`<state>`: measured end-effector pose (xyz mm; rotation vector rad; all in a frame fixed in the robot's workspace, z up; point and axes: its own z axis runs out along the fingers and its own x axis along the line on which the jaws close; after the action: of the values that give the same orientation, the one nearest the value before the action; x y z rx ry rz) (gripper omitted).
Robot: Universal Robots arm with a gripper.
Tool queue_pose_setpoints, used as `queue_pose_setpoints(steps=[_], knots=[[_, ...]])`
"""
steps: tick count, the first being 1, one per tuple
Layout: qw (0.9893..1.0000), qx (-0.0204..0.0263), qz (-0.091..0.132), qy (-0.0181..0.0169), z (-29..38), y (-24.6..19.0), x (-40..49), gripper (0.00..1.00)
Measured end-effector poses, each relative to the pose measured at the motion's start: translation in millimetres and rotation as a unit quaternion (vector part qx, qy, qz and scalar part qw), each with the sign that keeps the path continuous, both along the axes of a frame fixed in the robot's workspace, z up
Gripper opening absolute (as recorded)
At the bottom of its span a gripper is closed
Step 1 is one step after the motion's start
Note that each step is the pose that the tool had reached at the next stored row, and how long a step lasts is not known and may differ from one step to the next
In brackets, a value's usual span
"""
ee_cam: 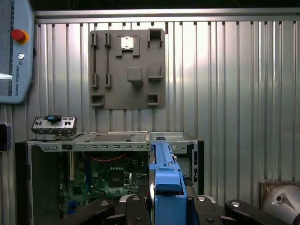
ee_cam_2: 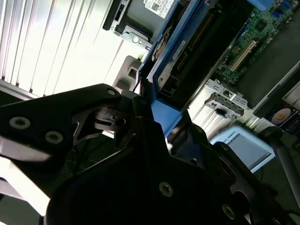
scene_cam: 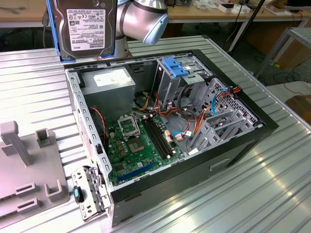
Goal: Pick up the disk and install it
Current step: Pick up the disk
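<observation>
While the disk [scene_cam: 86, 26] hangs in the air over the open computer case [scene_cam: 233, 145], I read the claw [ee_cam: 165, 208] as clamped on it. In the first wrist view the blue carrier rail [ee_cam: 164, 180] stands edge-on between the black jaws, and I can make out no gap on either side. The labelled face is upright in the exterior view. Everything else sits below the claw: the case on the ribbed metal bench [scene_cam: 272, 194], the green motherboard [scene_cam: 141, 141] at its floor, the grey power supply [scene_cam: 109, 80] almost directly beneath, and the light-blue latch [scene_cam: 176, 65] on the drive cage further off to the side. I judge the disk to be dense and rigid, heavy for its size, and unforgiving of knocks. Its label face looks slick, so the long edges on the plastic rail seem the right place to grip. That rail may flex a little under pressure, so I'd watch for the disk twisting in the hold.
</observation>
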<state>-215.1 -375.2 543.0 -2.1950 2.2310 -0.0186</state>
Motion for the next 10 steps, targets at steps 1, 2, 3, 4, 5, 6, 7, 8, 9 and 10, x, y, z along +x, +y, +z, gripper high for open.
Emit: queue_pose_setpoints(steps=[1, 2, 3, 4, 5, 6, 7, 8, 9, 10], knots=[[1.0, 0.0, 0.0, 0.0, 0.0, 0.0, 1.6, 0.37], [1.0, 0.0, 0.0, 0.0, -0.1, 0.0, 3.5, 0.37], [1.0, 0.0, 0.0, 0.0, -0.2, 0.0, 4.7, 0.37], [1.0, 0.0, 0.0, 0.0, -0.3, 0.0, 6.8, 0.37], [1.0, 0.0, 0.0, 0.0, -0.3, 0.0, 8.7, 0.37], [1.0, 0.0, 0.0, 0.0, -0.4, 0.0, 10.2, 0.37], [1.0, 0.0, 0.0, 0.0, -0.5, 0.0, 12.8, 0.37], [1.0, 0.0, 0.0, 0.0, -0.6, 0.0, 14.7, 0.37], [1.0, 0.0, 0.0, 0.0, -0.7, 0.0, 16.3, 0.37], [1.0, 0.0, 0.0, 0.0, -0.7, 0.0, 19.1, 0.37]])
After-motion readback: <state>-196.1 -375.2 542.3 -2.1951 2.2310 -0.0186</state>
